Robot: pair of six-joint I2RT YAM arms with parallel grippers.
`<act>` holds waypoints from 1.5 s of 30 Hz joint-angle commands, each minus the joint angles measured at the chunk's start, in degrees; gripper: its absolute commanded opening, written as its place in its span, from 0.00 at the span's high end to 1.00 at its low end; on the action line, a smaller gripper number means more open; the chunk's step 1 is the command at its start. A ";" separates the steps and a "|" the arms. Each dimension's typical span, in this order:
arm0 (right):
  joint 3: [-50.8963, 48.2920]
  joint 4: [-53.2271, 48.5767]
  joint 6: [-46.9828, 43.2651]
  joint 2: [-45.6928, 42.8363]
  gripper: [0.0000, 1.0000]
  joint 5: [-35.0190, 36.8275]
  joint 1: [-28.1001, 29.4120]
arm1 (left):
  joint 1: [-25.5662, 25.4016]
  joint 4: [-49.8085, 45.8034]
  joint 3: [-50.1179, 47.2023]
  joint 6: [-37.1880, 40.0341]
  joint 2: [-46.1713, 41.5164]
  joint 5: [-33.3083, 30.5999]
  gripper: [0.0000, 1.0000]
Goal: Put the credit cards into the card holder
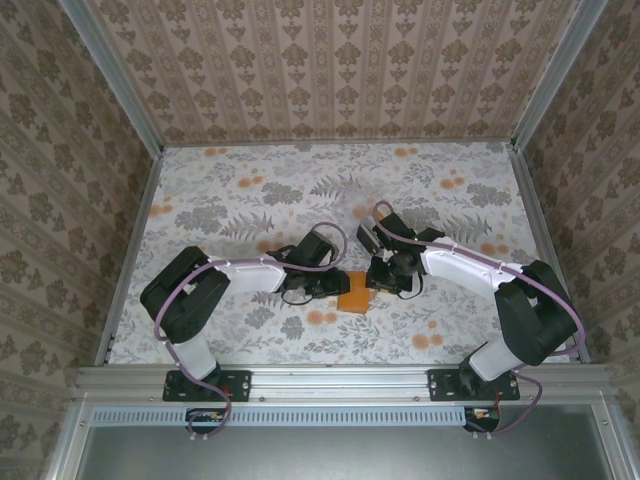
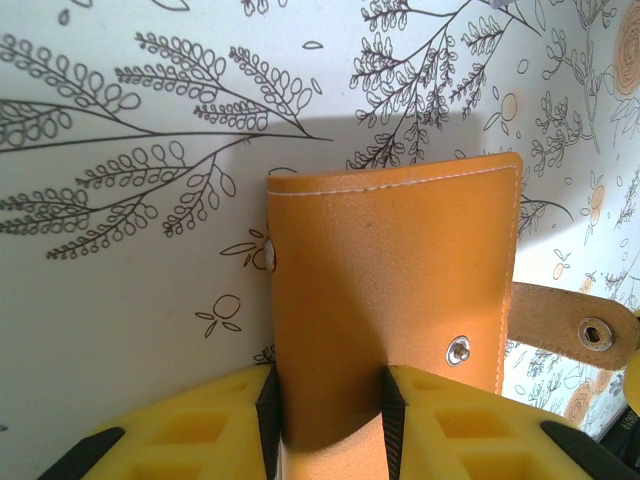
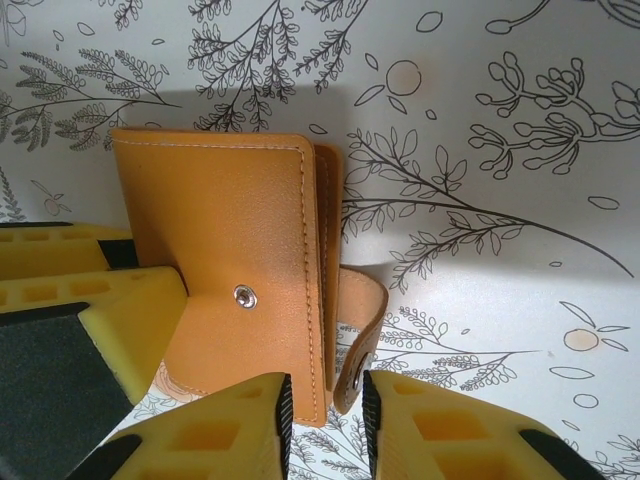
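The orange card holder [image 1: 353, 297] lies folded shut at the table's middle, with its snap strap [image 3: 365, 310] hanging loose. My left gripper [image 1: 336, 288] comes in from the left. In the left wrist view the card holder [image 2: 390, 260] fills the narrow gap of the left gripper [image 2: 327, 405], its edge against one pad, but the gripper is not yet shut on it. My right gripper [image 3: 326, 405] hovers over the card holder [image 3: 220, 220], its fingers slightly apart and straddling the stitched edge and the strap's snap. The credit cards are out of view.
The floral table [image 1: 300, 190] is fenced by patterned walls with metal corner posts. One yellow finger [image 3: 100, 310] of the left gripper rests on the holder's left side in the right wrist view. Both arms crowd the centre, wrists nearly touching.
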 commanded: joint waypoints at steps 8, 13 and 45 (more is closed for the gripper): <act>-0.17 -1.55 -0.36 0.45 0.81 3.76 0.07 | -0.77 -0.20 0.11 0.55 1.28 0.42 0.67; -0.26 -1.66 -0.35 0.29 0.85 4.22 0.06 | -0.74 -0.24 0.19 0.56 1.32 0.48 0.67; 0.07 -1.39 -1.50 -0.36 0.73 1.94 0.16 | -0.63 0.47 0.00 0.21 1.59 1.00 0.68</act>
